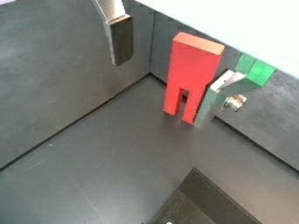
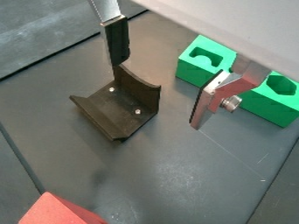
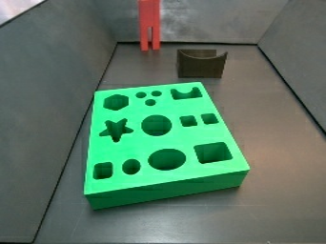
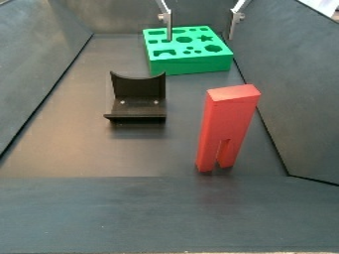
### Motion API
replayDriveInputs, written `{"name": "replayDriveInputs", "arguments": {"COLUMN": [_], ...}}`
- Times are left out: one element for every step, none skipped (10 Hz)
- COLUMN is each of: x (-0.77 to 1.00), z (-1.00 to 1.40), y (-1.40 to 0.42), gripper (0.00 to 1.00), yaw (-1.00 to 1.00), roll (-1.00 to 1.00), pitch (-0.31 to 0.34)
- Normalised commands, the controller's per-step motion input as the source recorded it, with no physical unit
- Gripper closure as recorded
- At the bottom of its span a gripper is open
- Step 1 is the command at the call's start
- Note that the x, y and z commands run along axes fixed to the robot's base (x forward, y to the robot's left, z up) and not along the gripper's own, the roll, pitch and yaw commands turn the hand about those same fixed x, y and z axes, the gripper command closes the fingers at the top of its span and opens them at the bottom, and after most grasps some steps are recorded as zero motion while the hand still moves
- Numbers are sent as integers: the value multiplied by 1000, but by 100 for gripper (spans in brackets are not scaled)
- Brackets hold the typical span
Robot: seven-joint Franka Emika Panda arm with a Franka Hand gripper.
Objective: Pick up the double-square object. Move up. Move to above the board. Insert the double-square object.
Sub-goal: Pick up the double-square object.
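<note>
Task at its outset: the double-square object (image 4: 225, 129) is standing upright, legs down, on the dark floor near a corner of the bin, well apart from the board (image 3: 163, 140), whose holes are all lying empty. The gripper (image 1: 176, 79) is hovering spread wide and holding nothing (in both wrist views the two silver fingers (image 1: 119, 35) are flanking bare space), with the object well away from them and untouched. Every step seems to be waiting: pickup, lift, transfer and insertion.

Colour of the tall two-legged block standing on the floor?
Red-orange; the tall two-legged block shows best in a side view. The tool is open, not holding it.
</note>
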Motion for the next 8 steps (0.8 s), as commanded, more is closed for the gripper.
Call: {"name": "replayDriveInputs", "arguments": {"x": [-274,0,-171,-269,-89,-217,-217,-220], "z": [0,-57,-14,-14,0,0,0,-6], "y": [86,557,529,551,669,774,860,809], "gripper": [0,0,0,0,0,0,0,0], "yaw": [-51,77,183,231,280,229,243,229], "roll": [0,-30,0,0,-97,-89,-100,-90], "pitch": [-70,-27,-36,-20,-66,-84,-73,-81]}}
